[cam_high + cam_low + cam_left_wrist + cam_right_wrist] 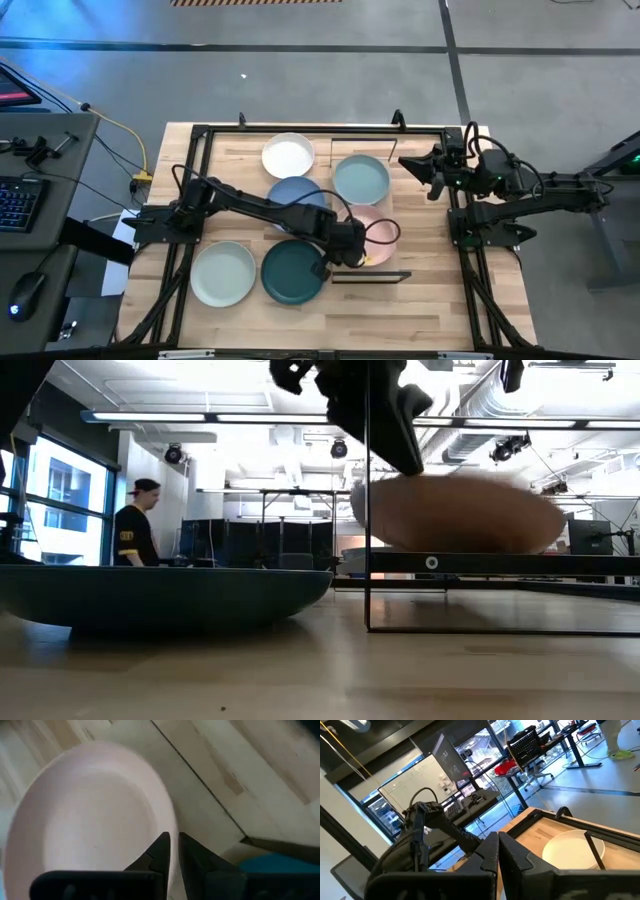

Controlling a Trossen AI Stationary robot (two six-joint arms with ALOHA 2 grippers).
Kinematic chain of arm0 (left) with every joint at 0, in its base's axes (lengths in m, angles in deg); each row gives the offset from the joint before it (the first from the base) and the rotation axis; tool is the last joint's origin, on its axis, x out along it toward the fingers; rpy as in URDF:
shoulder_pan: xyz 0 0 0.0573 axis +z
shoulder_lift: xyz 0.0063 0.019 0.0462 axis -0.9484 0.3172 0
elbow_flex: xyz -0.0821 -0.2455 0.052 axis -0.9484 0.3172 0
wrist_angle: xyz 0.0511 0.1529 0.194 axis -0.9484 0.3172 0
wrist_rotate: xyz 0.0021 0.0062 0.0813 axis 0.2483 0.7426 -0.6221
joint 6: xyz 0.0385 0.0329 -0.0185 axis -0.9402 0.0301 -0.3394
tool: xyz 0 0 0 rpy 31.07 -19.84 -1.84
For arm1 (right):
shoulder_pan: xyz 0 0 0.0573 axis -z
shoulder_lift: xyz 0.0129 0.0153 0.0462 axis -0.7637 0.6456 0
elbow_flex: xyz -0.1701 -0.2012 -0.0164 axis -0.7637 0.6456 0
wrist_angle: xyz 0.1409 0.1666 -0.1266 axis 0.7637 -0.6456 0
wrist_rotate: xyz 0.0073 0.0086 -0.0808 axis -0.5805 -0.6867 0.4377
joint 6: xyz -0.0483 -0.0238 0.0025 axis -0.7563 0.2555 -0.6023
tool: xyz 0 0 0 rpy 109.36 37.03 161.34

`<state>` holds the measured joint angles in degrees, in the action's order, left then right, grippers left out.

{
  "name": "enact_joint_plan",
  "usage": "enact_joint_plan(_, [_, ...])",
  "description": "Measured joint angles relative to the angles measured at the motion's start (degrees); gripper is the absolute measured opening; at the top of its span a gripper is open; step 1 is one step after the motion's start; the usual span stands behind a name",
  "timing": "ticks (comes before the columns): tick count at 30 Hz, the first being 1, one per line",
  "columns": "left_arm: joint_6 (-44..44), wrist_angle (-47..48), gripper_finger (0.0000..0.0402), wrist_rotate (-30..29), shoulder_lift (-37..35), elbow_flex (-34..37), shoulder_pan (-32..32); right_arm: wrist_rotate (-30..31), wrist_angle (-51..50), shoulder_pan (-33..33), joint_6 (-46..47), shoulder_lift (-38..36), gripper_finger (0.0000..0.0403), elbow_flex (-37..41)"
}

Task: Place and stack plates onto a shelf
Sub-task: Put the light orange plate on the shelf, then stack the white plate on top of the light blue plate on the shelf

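Note:
My left gripper [352, 247] is shut on the pink plate [378, 230], which is over the near part of the shelf [345, 148]. In the low view the pink plate [455, 510] shows just above the shelf board [520, 564]. One pale green plate [361, 178] lies on the shelf farther back. The white plate [288, 155], blue plate [293, 192], dark teal plate [292, 271] and second pale green plate [224, 273] lie flat on the tabletop. My right gripper [424, 170] waits shut above the table's right far corner. My left gripper [174, 851] pinches the pink plate's rim [171, 827] on its near left side, one finger [159, 851] over the plate's inner face and the other finger [196, 857] outside it. The fingers come slanting down from the table's left. The plate looks lifted just off the shelf board.
The shelf's thin black frame end [366, 510] stands upright close beside the held plate. The dark teal plate [160, 598] lies right next to the left gripper, near the table's front. A person [135, 528] stands in the room beyond the table.

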<state>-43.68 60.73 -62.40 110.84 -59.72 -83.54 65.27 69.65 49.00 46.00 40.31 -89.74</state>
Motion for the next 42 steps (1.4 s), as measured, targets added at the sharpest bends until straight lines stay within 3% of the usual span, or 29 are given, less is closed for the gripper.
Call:
enact_joint_plan(9, [2.75, -2.82, 0.0061, 0.11, -0.09, -0.04, 0.00, 0.00, -0.10, 0.00, -1.02, 0.00, 0.0000, 0.00])
enact_joint_plan(14, [2.78, 1.62, 0.0093, -1.77, -1.13, -1.80, 1.02, -0.33, -0.11, 0.00, -1.08, 0.00, 0.0000, 0.00])
enact_joint_plan(18, [10.25, 7.65, 0.0116, -1.14, -5.01, -6.48, 4.57, -0.87, -0.01, -0.01, -2.41, -0.02, 0.0000, 0.00])
enact_joint_plan(24, [25.49, 6.49, 0.0128, 2.83, -14.10, -3.85, 10.34, -1.71, -0.22, 0.00, -5.51, -0.11, 0.0000, 0.00])
enact_joint_plan(27, [30.93, -1.76, 0.0129, 2.73, -20.93, 4.12, 11.38, -2.83, -1.11, 0.01, -6.57, -0.13, 0.0000, 0.00])
enact_joint_plan(31, [39.20, -20.49, 0.0129, 0.95, -31.09, 22.50, 10.02, -5.22, -3.13, 0.00, -6.67, -0.13, 0.0000, 0.03])
enact_joint_plan(37, [51.45, -45.78, 0.0129, -9.75, -44.22, 48.25, 5.56, -8.10, -6.64, 0.00, -6.68, -0.09, 0.0000, 0.04])
enact_joint_plan(42, [54.27, -53.33, 0.0129, -19.06, -51.11, 59.87, 2.70, -9.27, -8.18, -0.01, -7.21, -0.04, 0.0000, 0.04])
